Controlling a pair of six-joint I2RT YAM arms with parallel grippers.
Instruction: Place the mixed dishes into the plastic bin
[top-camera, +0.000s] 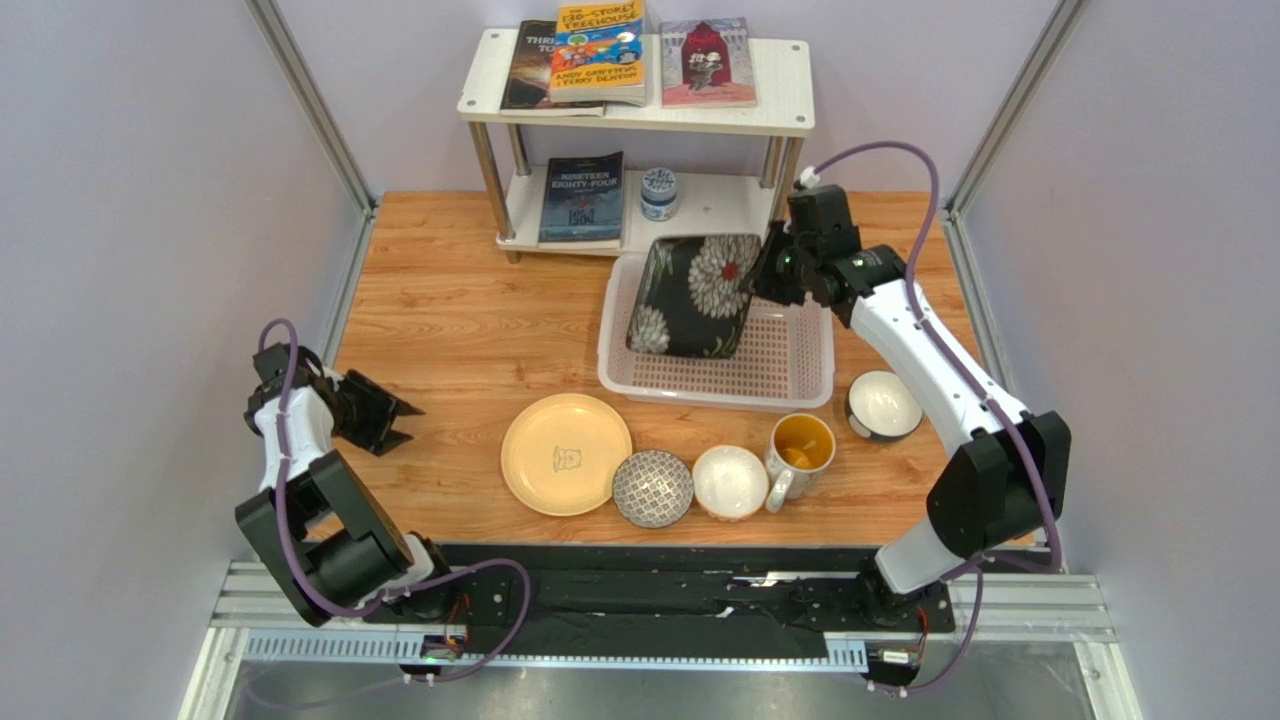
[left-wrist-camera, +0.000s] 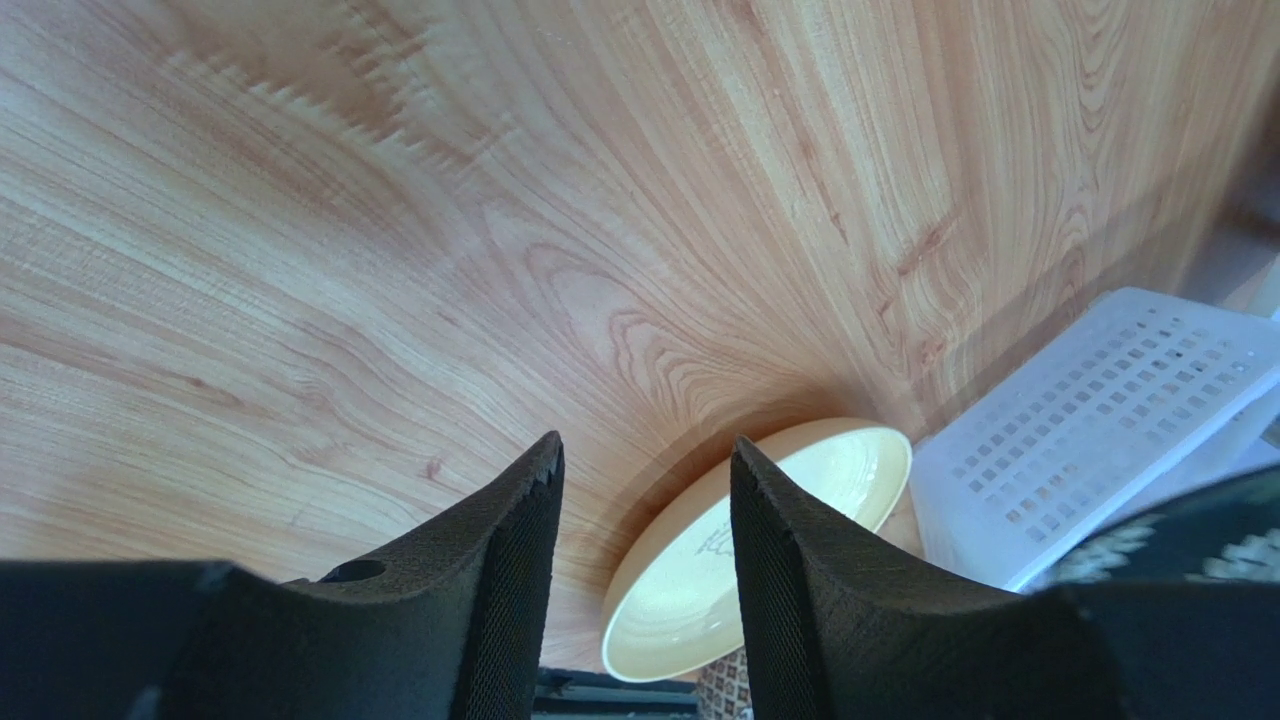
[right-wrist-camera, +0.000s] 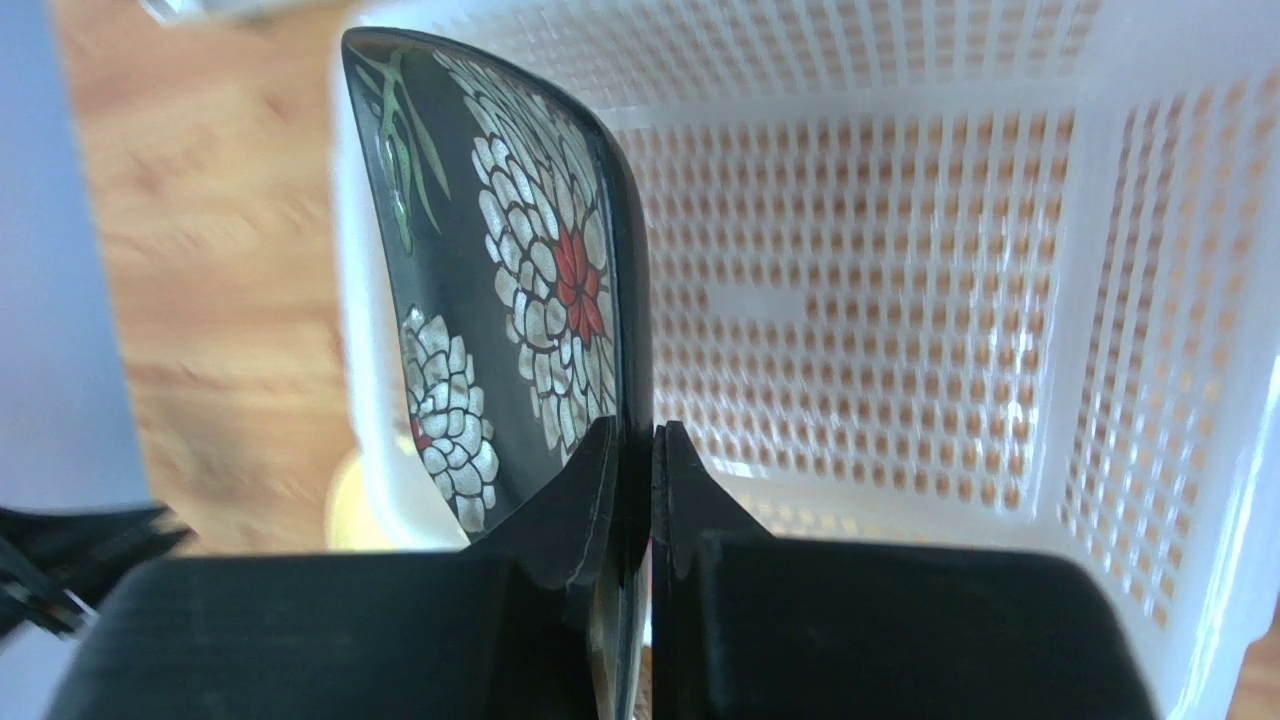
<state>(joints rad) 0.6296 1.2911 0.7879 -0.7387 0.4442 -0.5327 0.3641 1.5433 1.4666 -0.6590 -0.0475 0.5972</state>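
The right arm's fingers (right-wrist-camera: 579, 503) pinch the black square floral plate (top-camera: 694, 294), tilted above the left half of the white perforated plastic bin (top-camera: 784, 354). Well left of the bin, the left arm's fingers (left-wrist-camera: 504, 570) hang half-open, empty.

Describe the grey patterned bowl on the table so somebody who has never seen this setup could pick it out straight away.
From the white plastic bin on the wooden table, look to the row of dishes along its near edge. The grey patterned bowl sits between the round yellow plate and the white bowl, and it alone has a fine pattern covering its inside.
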